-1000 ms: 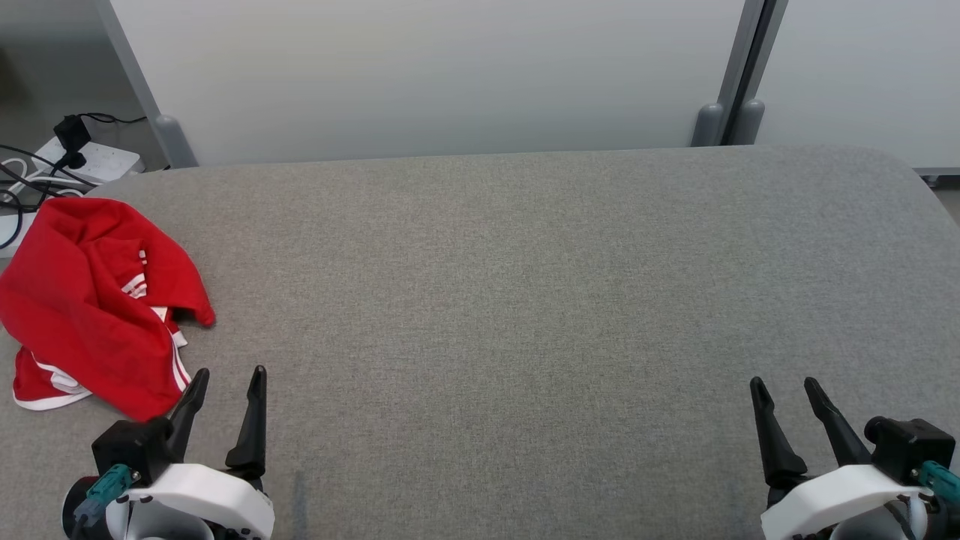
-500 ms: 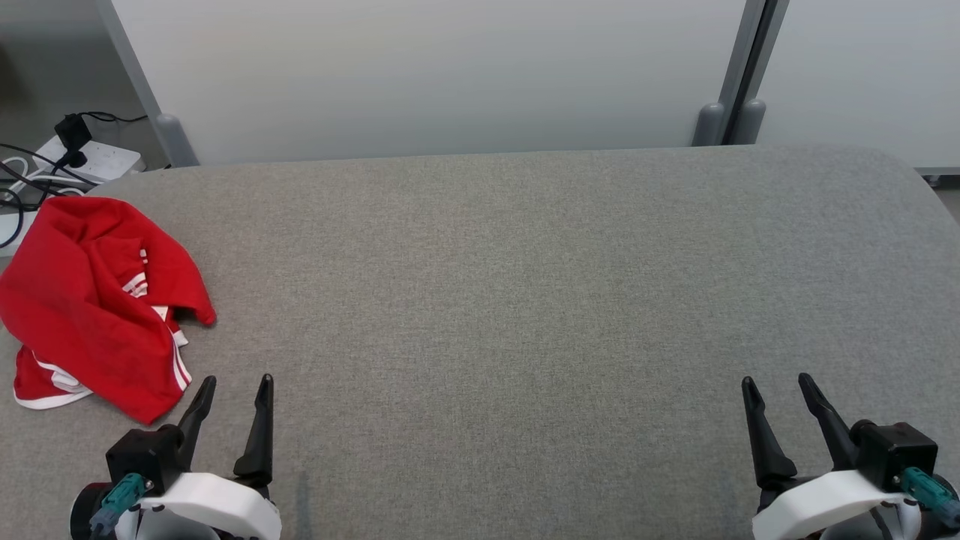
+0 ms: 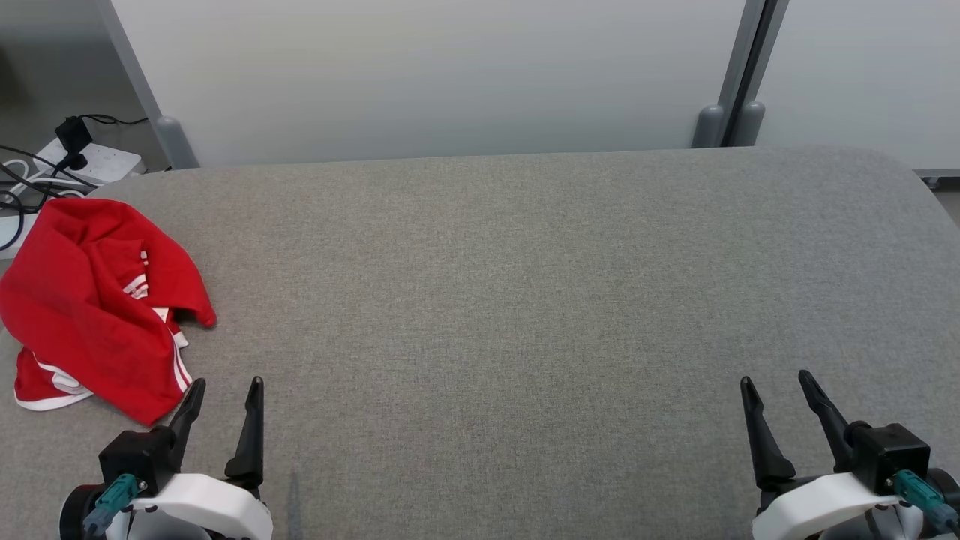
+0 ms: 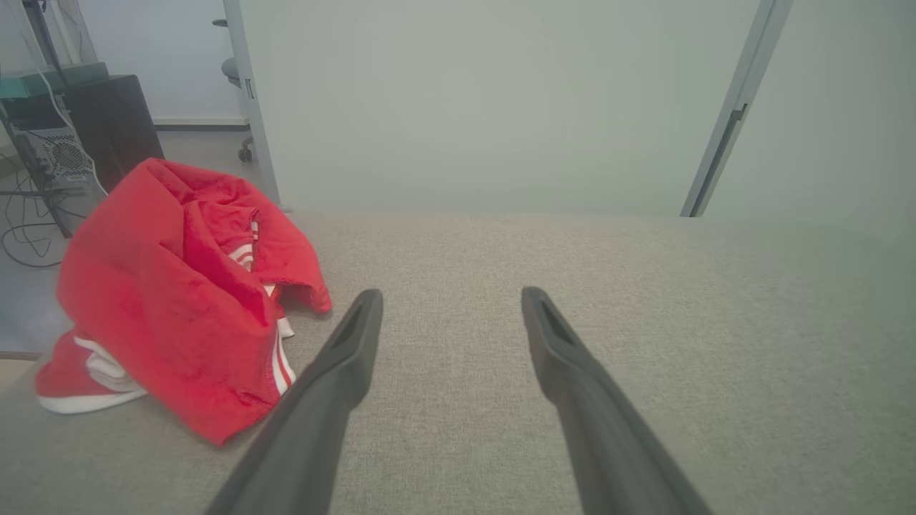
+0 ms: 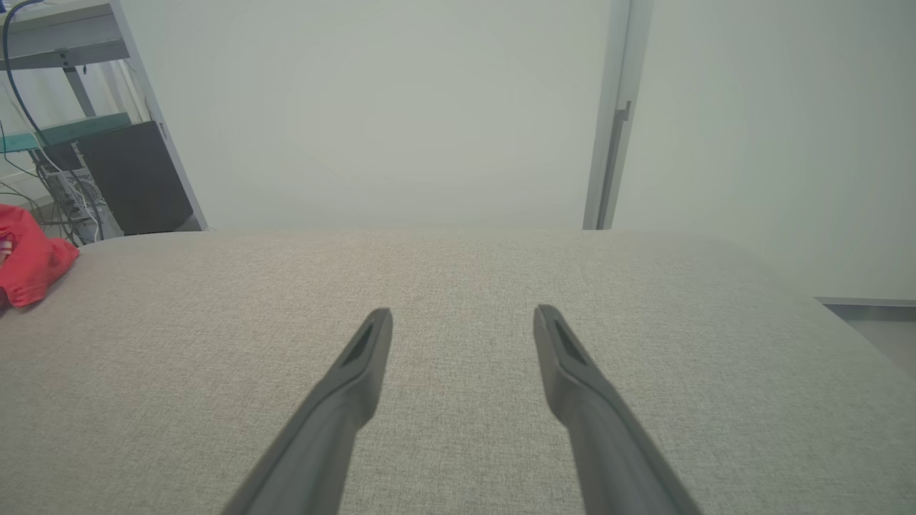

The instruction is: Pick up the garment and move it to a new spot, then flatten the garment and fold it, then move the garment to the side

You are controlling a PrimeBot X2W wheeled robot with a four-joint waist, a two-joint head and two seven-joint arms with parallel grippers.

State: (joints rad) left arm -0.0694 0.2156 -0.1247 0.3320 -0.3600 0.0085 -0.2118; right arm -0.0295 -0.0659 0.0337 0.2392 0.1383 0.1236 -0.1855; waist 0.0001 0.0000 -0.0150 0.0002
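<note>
A crumpled red garment (image 3: 90, 300) with white stripes lies in a heap at the left edge of the grey table (image 3: 525, 300). In the left wrist view the garment (image 4: 172, 286) sits just left of the left finger. My left gripper (image 3: 227, 385) stands open near the front left, its left fingertip close to the garment's lower corner, nothing between its fingers. My right gripper (image 3: 776, 377) stands open near the front right, far from the garment. The right wrist view catches a bit of the garment (image 5: 28, 257) at its left edge, with the right gripper (image 5: 463, 312) over bare table.
A white power strip with black cables (image 3: 82, 157) lies on the floor beyond the table's left back corner. White partition panels (image 3: 435, 75) with grey posts stand behind the table. A dark cabinet (image 4: 114, 121) stands off to the left.
The left gripper has shifted slightly, first right and slightly toward the front edge, then back left; its fingers point about as before. The right gripper drifted a little left. The garment has not moved.
</note>
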